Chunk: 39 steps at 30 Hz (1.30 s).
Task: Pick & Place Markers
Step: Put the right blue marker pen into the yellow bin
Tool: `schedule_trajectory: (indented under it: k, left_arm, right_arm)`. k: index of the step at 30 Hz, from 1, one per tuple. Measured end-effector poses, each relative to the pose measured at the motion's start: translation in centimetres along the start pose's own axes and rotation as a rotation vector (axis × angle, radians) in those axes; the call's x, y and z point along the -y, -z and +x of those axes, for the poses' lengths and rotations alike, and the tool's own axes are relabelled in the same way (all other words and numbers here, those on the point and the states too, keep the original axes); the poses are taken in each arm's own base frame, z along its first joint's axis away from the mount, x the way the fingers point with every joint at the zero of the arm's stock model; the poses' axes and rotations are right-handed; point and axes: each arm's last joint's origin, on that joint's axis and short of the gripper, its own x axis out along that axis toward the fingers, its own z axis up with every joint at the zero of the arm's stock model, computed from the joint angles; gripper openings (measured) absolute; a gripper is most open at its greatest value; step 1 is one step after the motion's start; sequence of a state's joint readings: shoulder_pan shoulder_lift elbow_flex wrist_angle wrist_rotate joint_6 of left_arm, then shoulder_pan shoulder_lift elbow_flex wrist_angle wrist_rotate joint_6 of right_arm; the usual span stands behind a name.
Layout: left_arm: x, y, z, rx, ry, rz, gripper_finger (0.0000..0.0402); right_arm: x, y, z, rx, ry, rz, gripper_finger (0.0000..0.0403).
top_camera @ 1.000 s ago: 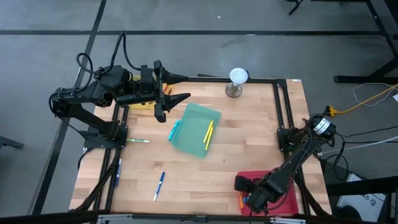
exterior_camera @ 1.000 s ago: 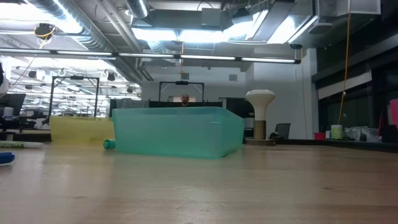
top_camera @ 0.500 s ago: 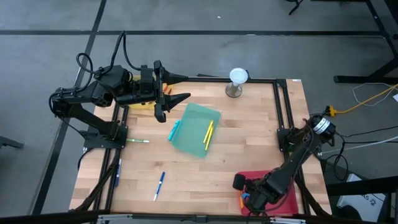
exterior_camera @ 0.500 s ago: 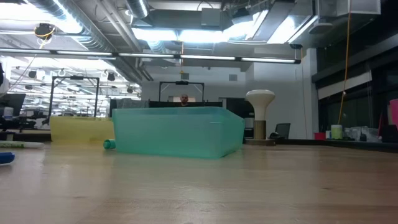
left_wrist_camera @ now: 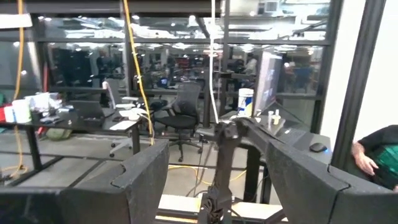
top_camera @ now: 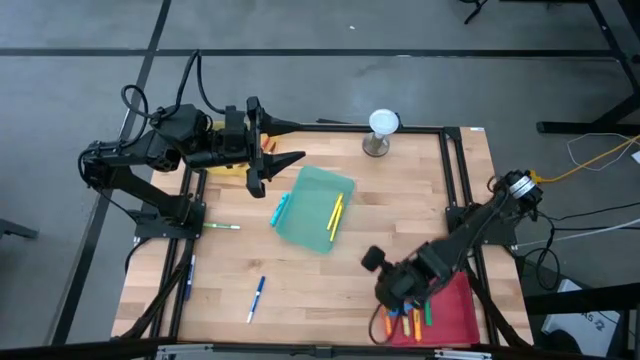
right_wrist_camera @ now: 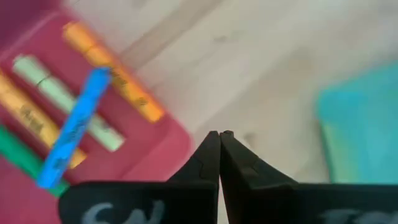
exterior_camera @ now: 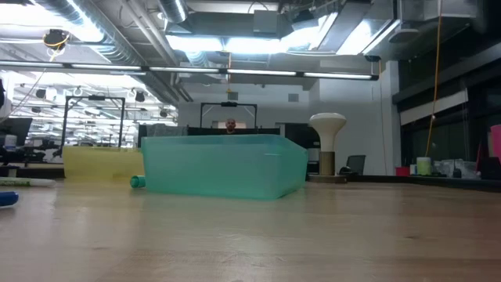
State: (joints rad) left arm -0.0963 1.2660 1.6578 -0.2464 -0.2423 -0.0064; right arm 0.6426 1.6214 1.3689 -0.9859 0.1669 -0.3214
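Pale wooden planking makes up the worktop [top_camera: 330, 275], framed in black rail over a grey floor. Nearest the front edge, the right gripper [top_camera: 385, 290] has lifted off the red tray [top_camera: 455, 315] since a second ago and swung inward over bare wood beside the tray's left edge; its jaws have gone from partly open to pressed together, and they hold nothing. With the arm out of the way, the markers [top_camera: 405, 322] in that tray now show: orange, blue and green sticks lying side by side, one blue stick crossing the pale and orange ones in the right wrist view. A loose blue marker [top_camera: 257, 298] lies on the front left of the wood, and a green marker [top_camera: 222, 227] lies by the left rail. Farther back, the teal tray [top_camera: 315, 208] holds two yellow markers [top_camera: 335, 217], with a teal marker [top_camera: 279, 209] just beside its left edge. Beyond it, the left gripper [top_camera: 285, 140] hangs where it was over the yellow tray [exterior_camera: 102, 163], its jaws wide and empty. At the back edge stands a white mushroom-shaped lamp [top_camera: 382, 130]. Past the worktop is a workshop with ceiling lights.
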Motion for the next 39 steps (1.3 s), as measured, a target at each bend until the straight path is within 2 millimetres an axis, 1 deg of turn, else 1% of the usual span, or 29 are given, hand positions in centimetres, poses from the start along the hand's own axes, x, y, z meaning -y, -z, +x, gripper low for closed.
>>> schedule_trajectory:
  k: [3,7,12,17,22,25,29,31,36,38,39]
  left_arm:
    - [0.0,-0.3,-0.5,0.01,0.029,0.002,0.0261]
    - [0.0,-0.6,-1.3,-0.004,0.088,0.003,0.0261]
    - [0.4,-0.8,-2.3,-0.025,0.154,0.002,0.0261]
    - [0.7,-1.1,-3.3,-0.023,0.189,-0.002,0.0261]
    - [0.7,-1.3,-4.6,-0.049,0.207,0.001,0.0261]
    - [0.6,-1.4,-5.4,-0.07,0.214,0.004,0.0261]
    - [0.5,-1.2,-5.9,-0.109,0.214,0.013,0.0261]
    - [0.5,-1.0,-5.9,-0.121,0.213,0.016,0.0261]
    - [0.9,-0.1,-4.7,-0.169,0.209,0.027,0.0261]
    - [1.0,0.2,-4.2,-0.184,0.21,0.047,0.0261]
    - [1.1,0.4,-4.0,-0.19,0.211,0.06,0.0261]
  right_arm:
    - [1.8,0.9,-1.8,0.065,0.056,0.106,0.0002]
    - [4.2,1.6,-4.3,0.226,0.139,0.229,0.0002]
    - [7.0,2.8,-6.3,0.362,0.206,0.334,0.0001]
    - [9.9,4.3,-6.3,0.415,0.176,0.408,0.0001]
    - [12.7,5.9,-6.5,0.448,0.264,0.45,0.0001]
    - [14.6,6.7,-7.1,0.53,0.313,0.485,0.0001]
    - [16.5,7.5,-7.9,0.647,0.361,0.565,0.0]
    - [17.1,7.6,-8.3,0.698,0.39,0.589,0.0]
    - [17.6,7.3,-8.9,0.764,0.466,0.613,0.0]
    - [17.6,7.3,-8.9,0.76,0.492,0.627,0.0]
    - [17.6,7.3,-8.5,0.767,0.507,0.639,0.0]
